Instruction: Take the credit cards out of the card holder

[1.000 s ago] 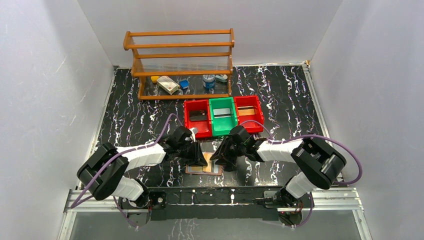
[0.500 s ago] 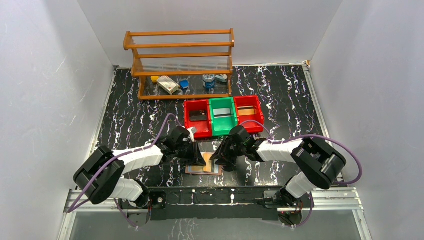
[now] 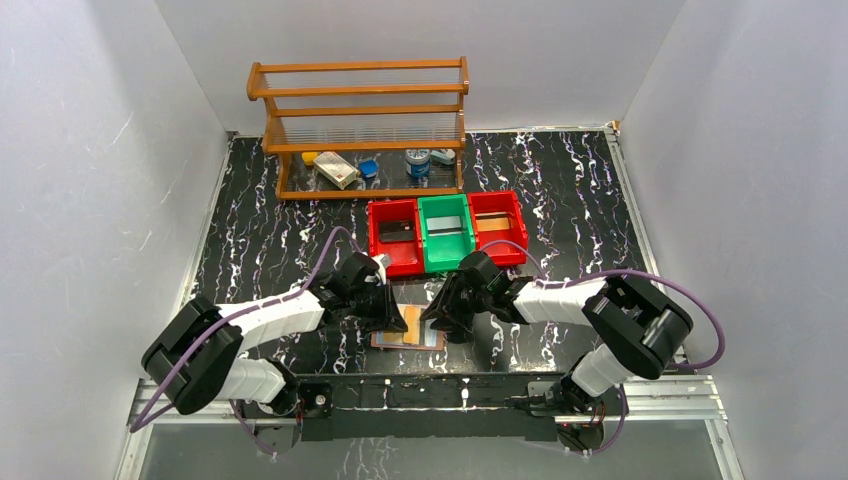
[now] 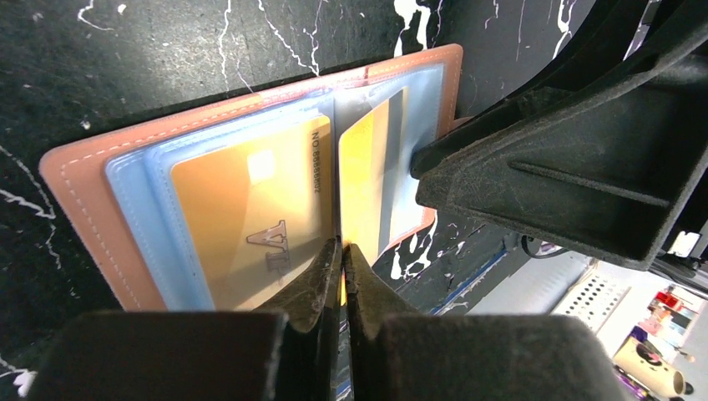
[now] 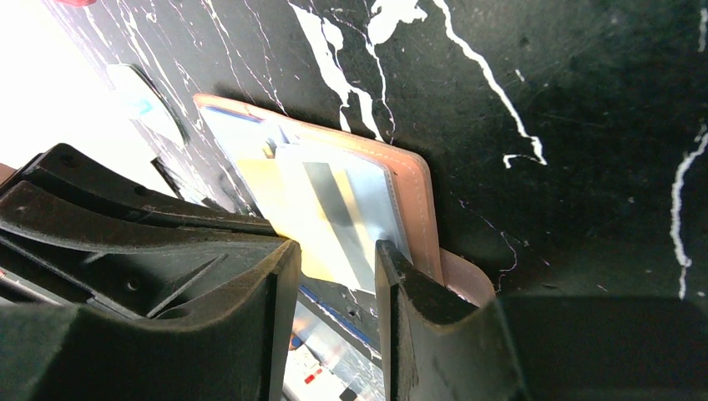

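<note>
A lab test cell: white panel walls point(image 3: 90, 200) enclosing a black marbled table point(image 3: 560, 190).

left arm point(image 3: 270, 315) reaching inward, jaws pinched on orange credit card point(image 4: 367, 184) | right arm point(image 3: 560, 298) reaching inward, jaws parted

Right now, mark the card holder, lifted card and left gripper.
card holder point(image 4: 79, 184): left wrist view, leather border
lifted card point(image 4: 367, 184): left wrist view, orange face
left gripper point(image 4: 341, 249): left wrist view, between fingertips

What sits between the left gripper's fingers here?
A yellow card, pinched at its edge and standing partway out of the open wallet. The left wrist view shows it between the fingers.
</note>
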Action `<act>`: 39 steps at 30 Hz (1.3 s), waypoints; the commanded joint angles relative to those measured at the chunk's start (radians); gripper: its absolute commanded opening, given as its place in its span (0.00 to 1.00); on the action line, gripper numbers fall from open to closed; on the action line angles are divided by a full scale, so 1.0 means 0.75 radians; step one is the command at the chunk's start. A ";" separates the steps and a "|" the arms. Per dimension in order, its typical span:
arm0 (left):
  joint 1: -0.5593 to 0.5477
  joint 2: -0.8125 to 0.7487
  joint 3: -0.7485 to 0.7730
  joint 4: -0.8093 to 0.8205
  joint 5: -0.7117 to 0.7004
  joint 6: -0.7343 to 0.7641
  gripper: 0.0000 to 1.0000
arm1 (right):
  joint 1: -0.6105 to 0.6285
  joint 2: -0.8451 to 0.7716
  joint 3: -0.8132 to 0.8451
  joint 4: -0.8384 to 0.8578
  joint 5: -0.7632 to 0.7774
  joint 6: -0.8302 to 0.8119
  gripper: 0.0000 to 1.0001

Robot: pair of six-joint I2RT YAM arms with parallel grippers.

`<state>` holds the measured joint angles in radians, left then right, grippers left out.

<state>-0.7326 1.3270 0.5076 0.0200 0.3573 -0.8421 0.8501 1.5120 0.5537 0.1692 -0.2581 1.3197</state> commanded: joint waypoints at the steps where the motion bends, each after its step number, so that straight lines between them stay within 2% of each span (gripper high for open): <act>1: 0.003 -0.076 0.049 -0.140 -0.082 0.065 0.00 | 0.002 -0.005 -0.014 -0.155 0.104 -0.062 0.48; 15: 0.005 -0.032 0.059 -0.104 -0.027 0.071 0.00 | 0.007 -0.160 0.096 -0.083 0.083 -0.218 0.48; 20: 0.005 -0.032 0.060 -0.103 -0.026 0.074 0.00 | 0.014 -0.095 0.132 -0.025 0.007 -0.228 0.49; 25: 0.006 -0.031 0.064 -0.099 -0.014 0.074 0.00 | 0.015 0.079 0.148 -0.020 -0.079 -0.192 0.49; 28: 0.006 -0.029 0.065 -0.076 0.017 0.076 0.03 | 0.022 0.151 0.132 -0.058 -0.110 -0.140 0.47; 34: 0.005 0.008 0.064 0.007 0.109 0.061 0.14 | 0.030 0.129 0.095 -0.121 -0.026 -0.135 0.47; 39: 0.006 0.049 0.065 0.064 0.158 0.045 0.14 | 0.030 0.159 0.092 -0.101 -0.052 -0.130 0.47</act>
<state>-0.7284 1.3533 0.5316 0.0227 0.4068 -0.8040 0.8593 1.5997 0.6449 0.1497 -0.3172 1.2282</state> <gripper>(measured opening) 0.150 0.469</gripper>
